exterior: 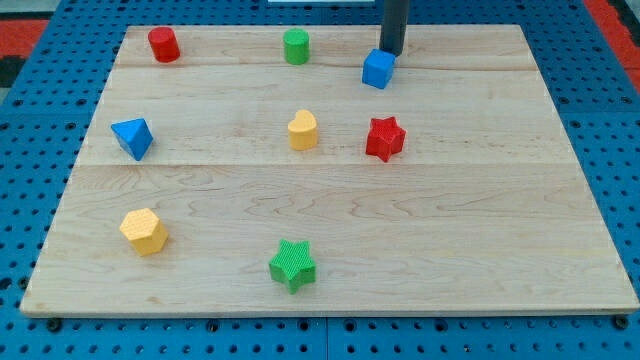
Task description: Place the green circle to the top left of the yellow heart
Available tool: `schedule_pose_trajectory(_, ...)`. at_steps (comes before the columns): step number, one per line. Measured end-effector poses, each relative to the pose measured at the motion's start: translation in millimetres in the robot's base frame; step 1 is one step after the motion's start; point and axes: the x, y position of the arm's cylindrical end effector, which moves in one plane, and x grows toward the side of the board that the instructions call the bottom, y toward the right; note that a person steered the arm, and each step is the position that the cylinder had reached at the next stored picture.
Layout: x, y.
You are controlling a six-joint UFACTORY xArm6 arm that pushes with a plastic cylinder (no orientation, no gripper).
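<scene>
The green circle [295, 46] is a short green cylinder near the board's top edge, middle. The yellow heart [303, 130] lies below it near the board's centre, at most a little further right. My tip [391, 52] is at the view's top, right of the green circle, touching or almost touching the top of the blue cube [378, 69]. The tip is well apart from the green circle and the yellow heart.
A red cylinder [164, 44] stands at the top left. A blue triangular block [132, 137] lies at the left. A red star [385, 138] sits right of the heart. A yellow hexagon [145, 231] and a green star [292, 265] lie near the bottom.
</scene>
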Motion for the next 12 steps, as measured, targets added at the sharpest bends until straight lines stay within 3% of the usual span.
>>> schedule_pose_trajectory(2, 72.4, -68.4)
schedule_pose_trajectory(4, 58.8, -23.1)
schedule_pose_trajectory(6, 90.4, -40.7)
schedule_pose_trajectory(7, 27.4, -24.9)
schedule_pose_trajectory(8, -30.2, -47.7)
schedule_pose_trajectory(9, -40.6, -109.1)
schedule_pose_trajectory(10, -16.3, -152.8)
schedule_pose_trajectory(12, 52.5, -143.0)
